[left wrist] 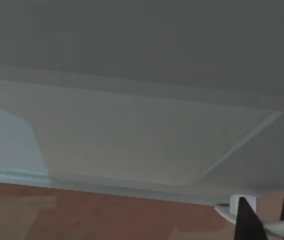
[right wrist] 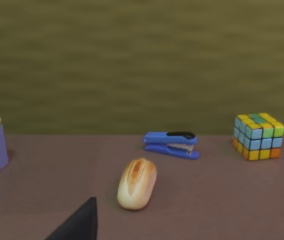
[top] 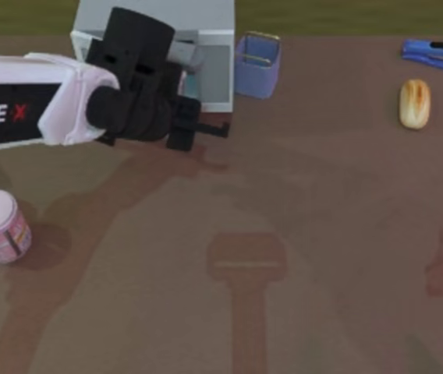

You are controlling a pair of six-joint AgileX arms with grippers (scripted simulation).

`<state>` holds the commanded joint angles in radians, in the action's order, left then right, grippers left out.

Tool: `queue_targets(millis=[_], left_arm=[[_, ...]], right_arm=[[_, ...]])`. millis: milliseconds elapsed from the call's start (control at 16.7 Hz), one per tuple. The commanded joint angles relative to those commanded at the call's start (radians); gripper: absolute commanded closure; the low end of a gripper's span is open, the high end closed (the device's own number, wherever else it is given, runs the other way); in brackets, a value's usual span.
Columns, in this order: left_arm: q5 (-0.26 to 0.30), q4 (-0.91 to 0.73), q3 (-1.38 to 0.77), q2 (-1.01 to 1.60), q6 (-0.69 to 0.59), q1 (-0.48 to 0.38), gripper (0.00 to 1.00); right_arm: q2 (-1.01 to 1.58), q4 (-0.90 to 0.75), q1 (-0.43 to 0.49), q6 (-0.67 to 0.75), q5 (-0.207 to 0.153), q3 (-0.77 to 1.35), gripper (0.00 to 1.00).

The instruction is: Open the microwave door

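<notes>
**Left arm working at the microwave's front**

The large boxy silver-grey microwave is sitting at the far edge of the table, left of centre in the top view, with its front facing the near side. The left gripper, black and two-fingered, is reaching in from the table's left and hanging just before the right half of that front. The arm's dark wrist is covering most of the front, so the flat silver-framed microwave door is showing best in the left wrist view, where its pale panel and frame are filling the picture at very close range. How far it is standing open I cannot tell.

Two dark fingertips are showing in that view, straddling a pale rounded piece below the panel. Whether they are pinching it or merely flanking it I cannot tell.

What the coming move is turning on: the door is lying directly beyond the left gripper, its long axis running across the table, so the pull will likely have to sweep toward the near side.

The right arm is parked out of the top view; its wrist camera is looking at a bread roll, so the left arm is plainly nearer.
</notes>
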<state>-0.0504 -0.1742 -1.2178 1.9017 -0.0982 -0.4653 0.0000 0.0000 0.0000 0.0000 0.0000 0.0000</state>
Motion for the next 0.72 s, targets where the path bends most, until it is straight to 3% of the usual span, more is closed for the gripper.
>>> queue_targets(millis=[360,720], left_arm=[[0.0,0.0,0.0,0.0,0.0,0.0,1.0],[0.038,0.01,0.026,-0.023,0.038,0.012,1.0]], right_arm=[[0.0,0.0,0.0,0.0,0.0,0.0,0.0],[0.0,0.0,0.0,0.0,0.0,0.0,0.0]])
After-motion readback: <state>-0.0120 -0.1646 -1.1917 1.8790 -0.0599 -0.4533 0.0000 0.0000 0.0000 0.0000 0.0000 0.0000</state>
